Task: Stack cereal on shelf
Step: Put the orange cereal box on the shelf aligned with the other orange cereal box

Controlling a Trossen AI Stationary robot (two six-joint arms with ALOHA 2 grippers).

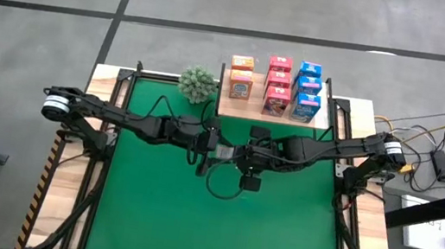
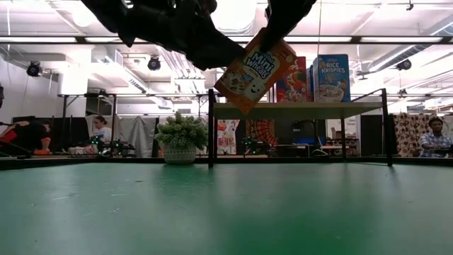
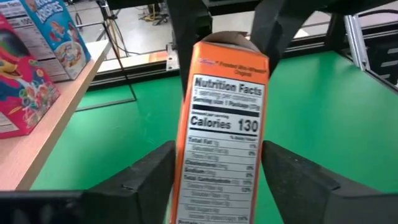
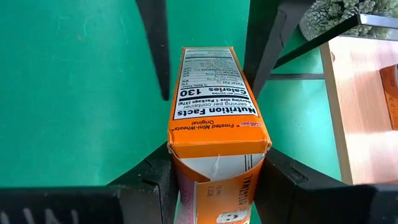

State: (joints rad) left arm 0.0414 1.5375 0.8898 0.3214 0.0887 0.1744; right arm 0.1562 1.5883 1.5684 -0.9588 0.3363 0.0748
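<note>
Green felt table (image 1: 158,211) lies under me. On the left, my left gripper (image 3: 214,180) has its fingers a bit apart beside the orange box (image 4: 214,118). My right gripper (image 4: 214,186) squeezes that box. Past my fingers stands the shelf (image 1: 247,106) with more cereal boxes (image 1: 279,84).

A robotics lab or workshop in an open industrial hall. The green-topped bench (image 1: 216,228) stands on a bare concrete floor (image 1: 222,2) marked with painted lines. Ceiling ducts (image 2: 134,67) and strip lights (image 2: 92,39) run overhead, loose cables (image 1: 417,134) trail beside it, and a seated person (image 2: 433,138) works at the back.
</note>
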